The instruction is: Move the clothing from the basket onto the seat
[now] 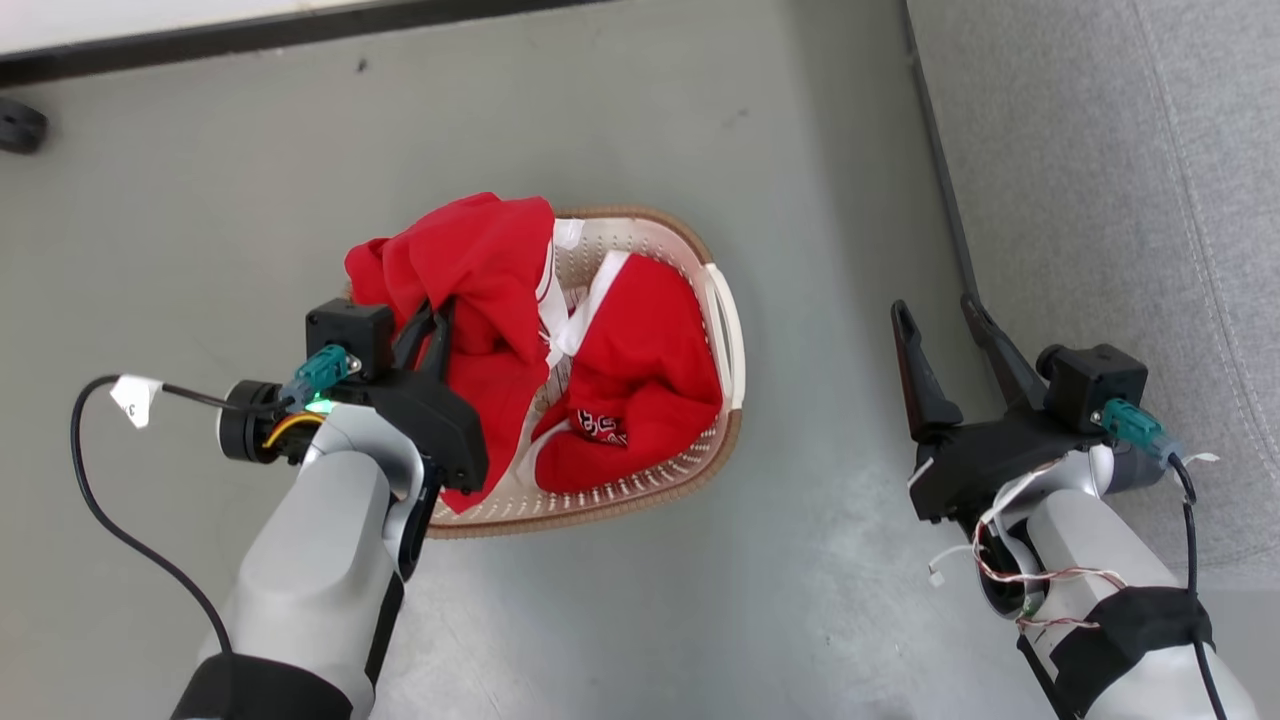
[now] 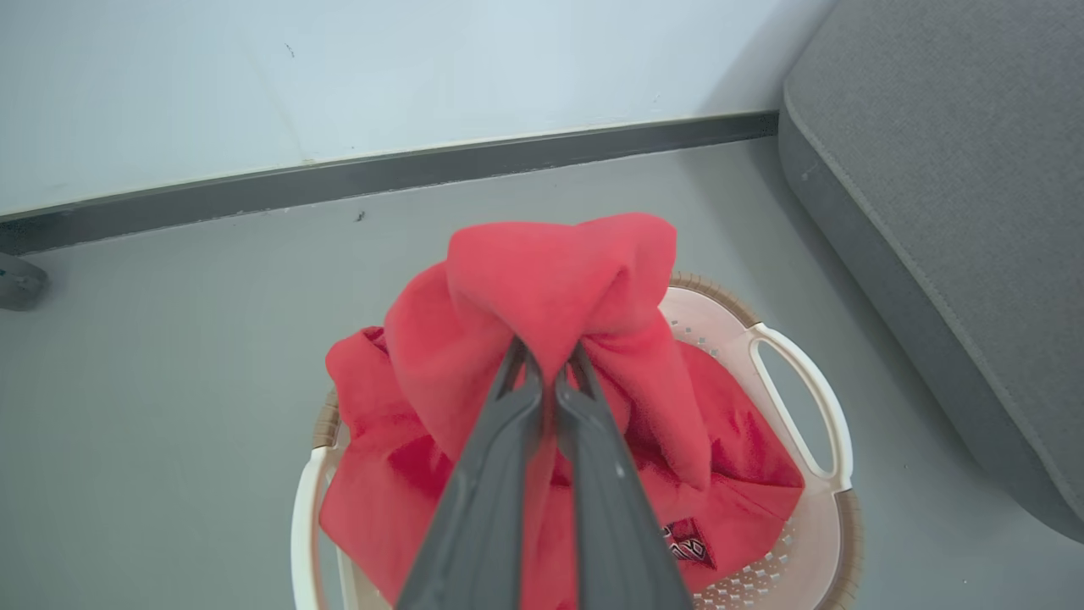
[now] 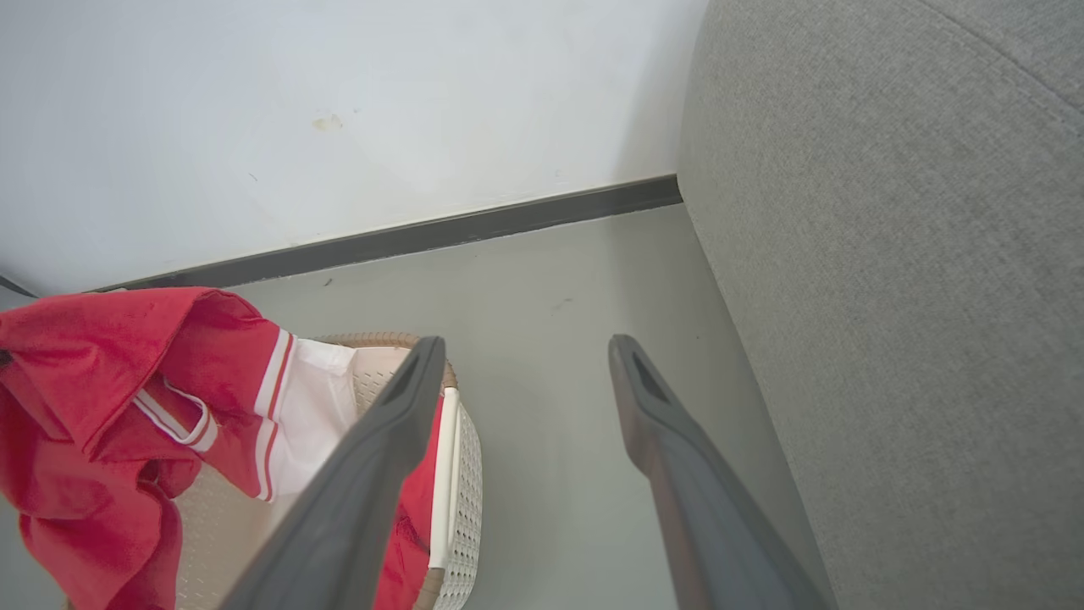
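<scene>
- Grey floor (image 1: 820,150) separates basket (image 1: 727,330) from seat (image 1: 1100,200); right gripper (image 1: 940,310) hangs in that gap, fingers spread, empty.
- Basket's long axis runs across the head view, one handle toward the seat.
- Left gripper (image 2: 546,366) fingers pinched on clothing (image 2: 550,280), a fold raised above the basket; remainder lies inside.

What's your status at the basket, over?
Left gripper shut on red clothing, bunched above the basket. Right gripper open, empty, beside the seat. Second garment lying in the basket. Path to seat looks clear.
</scene>
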You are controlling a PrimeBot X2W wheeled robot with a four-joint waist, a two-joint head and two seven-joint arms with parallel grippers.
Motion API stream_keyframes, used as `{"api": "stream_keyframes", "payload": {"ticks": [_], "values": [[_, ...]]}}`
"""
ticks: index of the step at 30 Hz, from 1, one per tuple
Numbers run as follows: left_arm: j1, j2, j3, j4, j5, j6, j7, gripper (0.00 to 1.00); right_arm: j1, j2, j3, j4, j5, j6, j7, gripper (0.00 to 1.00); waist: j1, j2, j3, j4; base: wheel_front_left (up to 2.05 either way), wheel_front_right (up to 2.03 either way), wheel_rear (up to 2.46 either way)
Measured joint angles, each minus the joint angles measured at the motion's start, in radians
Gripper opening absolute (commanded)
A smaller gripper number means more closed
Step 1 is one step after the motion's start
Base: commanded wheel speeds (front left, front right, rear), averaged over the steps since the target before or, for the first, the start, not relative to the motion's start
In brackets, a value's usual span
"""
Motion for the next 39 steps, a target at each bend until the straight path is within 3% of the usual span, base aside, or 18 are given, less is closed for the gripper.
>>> {"api": "stream_keyframes", "payload": {"ticks": [18, 39], "values": [[0.128, -0.011, 0.036, -0.13, -0.019, 0.003, 0.0, 0.0, 0.07, -0.007, 0.002, 0.035, -0.015, 0.02, 0.0, 1.0, 0.0, 0.0, -0.176, 0.048, 0.0, 0.0, 0.0], [0.29, 0.014, 0.111, -0.346, -0.019, 0.045, 0.0, 0.0, 0.211, -0.015, 0.003, 0.053, -0.021, 0.035, 0.0, 1.0, 0.0, 0.0, -0.387, 0.099, 0.0, 0.0, 0.0]]}}
